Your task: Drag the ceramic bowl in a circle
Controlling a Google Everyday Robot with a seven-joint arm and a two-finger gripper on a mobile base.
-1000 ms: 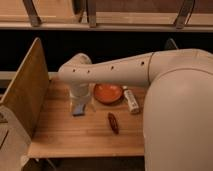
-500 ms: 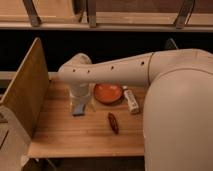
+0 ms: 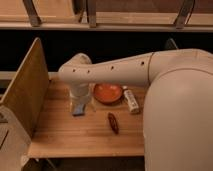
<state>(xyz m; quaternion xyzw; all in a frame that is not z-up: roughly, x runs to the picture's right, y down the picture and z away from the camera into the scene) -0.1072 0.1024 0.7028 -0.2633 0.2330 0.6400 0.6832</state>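
While its jaws stand spread and released, clasping nothing that can be seen, the gripper hangs over the desk at the end of a short, downward-pointing wrist. Whether it touches the board cannot be told. Just beside the jaws, on the side toward the robot's body, sits the ceramic bowl, upright and flat on the desk, its near rim close to the jaws but apart from them. Beyond the bowl on that same side lies a white oblong object, close to the bowl's far rim. In front of the jaws and a little toward the body, a dark reddish-brown oblong thing lies on the wood, apart from everything else. The white arm crosses above the bowl's back edge.

Compared with the frames a second and half a second ago, nothing has shifted: gripper, arm, bowl and both small things keep their places.

On the jaws' far side from the bowl, an upright wooden panel walls off that edge of the desk, with a strip of bare board between. Most open wood lies in front of the jaws, running to the desk's near edge. Behind the bowl the desk ends soon against a dark gap.
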